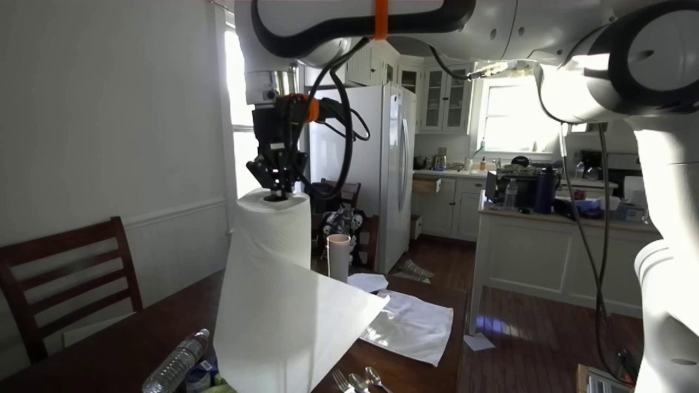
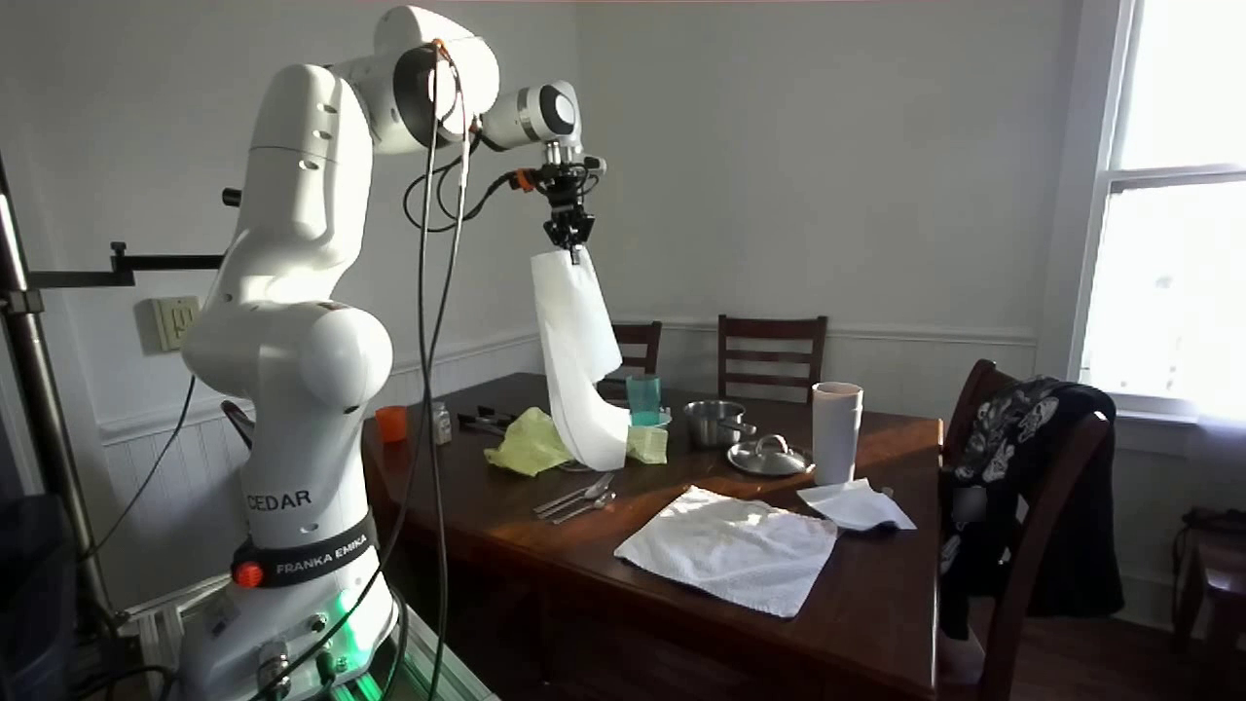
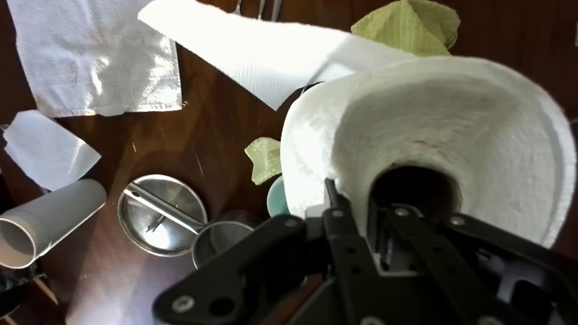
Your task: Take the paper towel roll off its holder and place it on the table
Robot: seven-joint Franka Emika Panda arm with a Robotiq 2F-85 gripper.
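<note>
Paper towel roll [image 1: 276,240]: left of centre, aloft over the table [image 2: 886,584]. My gripper [image 3: 354,198], nearly closed, pinches its top rim, one finger apparently inside, one out. Advised: lower slowly, upright (loose sheet [image 1: 306,327] clear of cutlery [image 1: 357,382]), release once seated.

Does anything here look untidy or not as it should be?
Yes, the paper towel roll held by the gripper is partly unwound: in both exterior views, a long loose sheet hangs down from it, instead of being wrapped neatly around it.
</note>
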